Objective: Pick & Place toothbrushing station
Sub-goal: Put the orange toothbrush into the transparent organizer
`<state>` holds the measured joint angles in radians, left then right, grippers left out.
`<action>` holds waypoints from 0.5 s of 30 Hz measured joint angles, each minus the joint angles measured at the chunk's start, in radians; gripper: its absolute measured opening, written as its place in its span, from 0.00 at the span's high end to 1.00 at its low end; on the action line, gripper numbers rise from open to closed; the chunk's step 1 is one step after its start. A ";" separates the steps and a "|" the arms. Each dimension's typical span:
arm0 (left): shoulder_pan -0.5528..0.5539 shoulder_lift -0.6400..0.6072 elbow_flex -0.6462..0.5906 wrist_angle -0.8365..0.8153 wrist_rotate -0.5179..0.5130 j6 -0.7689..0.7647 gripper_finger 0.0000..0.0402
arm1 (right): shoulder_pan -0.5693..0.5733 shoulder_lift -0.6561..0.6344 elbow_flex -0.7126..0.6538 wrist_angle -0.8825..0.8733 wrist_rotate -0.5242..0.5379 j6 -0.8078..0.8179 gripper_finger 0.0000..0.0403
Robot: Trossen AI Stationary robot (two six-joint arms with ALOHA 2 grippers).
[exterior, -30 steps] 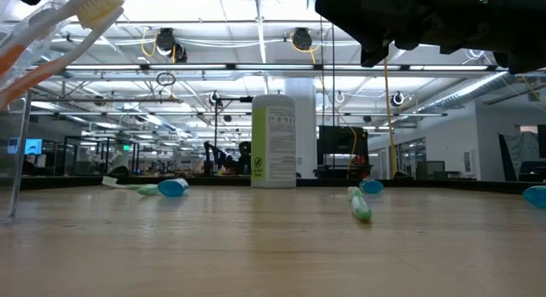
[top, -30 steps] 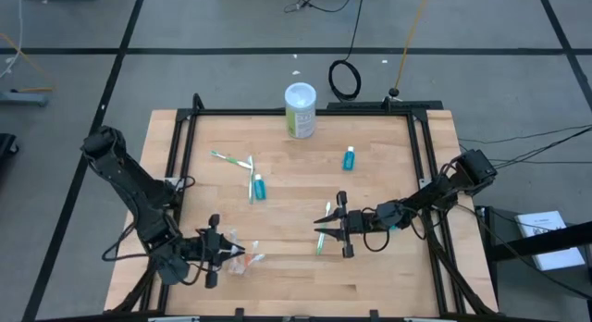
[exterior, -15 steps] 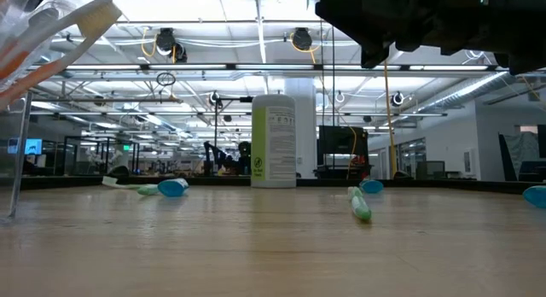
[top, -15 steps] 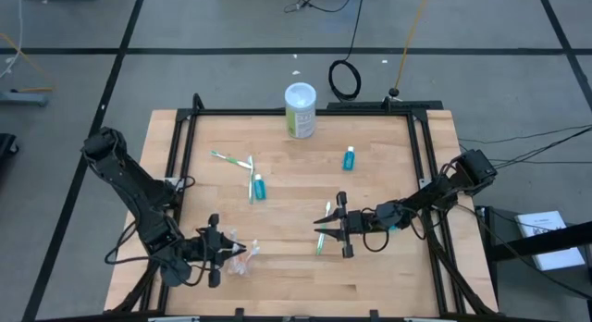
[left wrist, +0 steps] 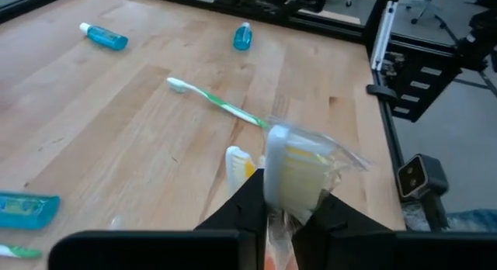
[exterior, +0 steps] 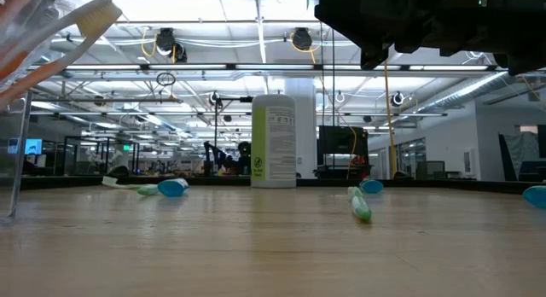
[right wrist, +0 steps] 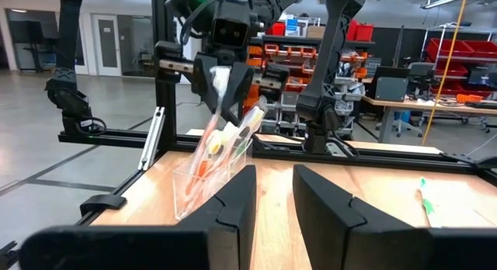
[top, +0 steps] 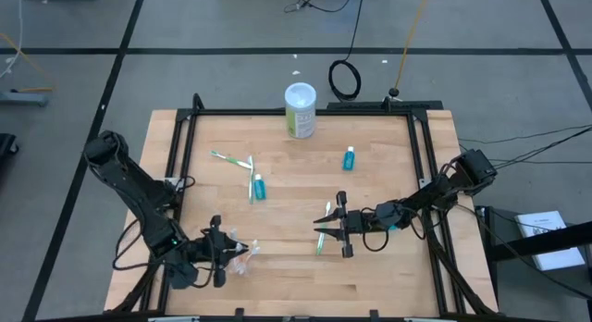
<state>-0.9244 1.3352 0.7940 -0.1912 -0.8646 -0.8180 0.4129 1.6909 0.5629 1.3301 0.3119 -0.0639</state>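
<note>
My left gripper [top: 227,254] is near the table's front left, shut on a toothbrush in clear wrapping, above a clear plastic cup [right wrist: 203,181] that holds orange and white toothbrushes [right wrist: 233,138]. White toothbrush heads stick out of the cup. My right gripper [top: 326,228] hovers right of centre, narrowly open [right wrist: 273,185], with nothing between its fingers. A green toothbrush [exterior: 359,203] lies flat on the wood below it. Two more toothbrushes [top: 236,163] and two teal tubes [top: 259,187] [top: 349,158] lie farther back. My left gripper pinches the wrapped toothbrush between its two fingers, near its white head [left wrist: 293,173]. The fingers slant down toward the table's right. The cup stands on the wood below them.
A tall white-and-green canister [top: 301,109] stands at the middle of the far edge. A black frame [top: 421,174] borders the wooden top on the left, far and right sides. Bare wood lies between the two grippers.
My left gripper has rolled a little about its own axis with the wrapped toothbrush. The white toothbrush head at its fingers has tipped slightly with it.
</note>
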 joint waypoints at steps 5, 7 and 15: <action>0.016 0.041 0.000 0.006 0.010 -0.036 0.97 | 0.000 0.000 0.000 0.000 0.000 0.000 0.81; 0.016 0.050 0.000 0.007 0.010 -0.047 0.97 | 0.000 0.000 0.000 0.000 0.000 0.000 0.81; 0.016 0.075 0.000 0.009 0.018 -0.075 0.84 | 0.000 0.000 0.000 -0.005 0.000 0.000 0.81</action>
<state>-0.9081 1.4102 0.7940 -0.1822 -0.8469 -0.8932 0.4129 1.6909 0.5629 1.3254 0.3119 -0.0639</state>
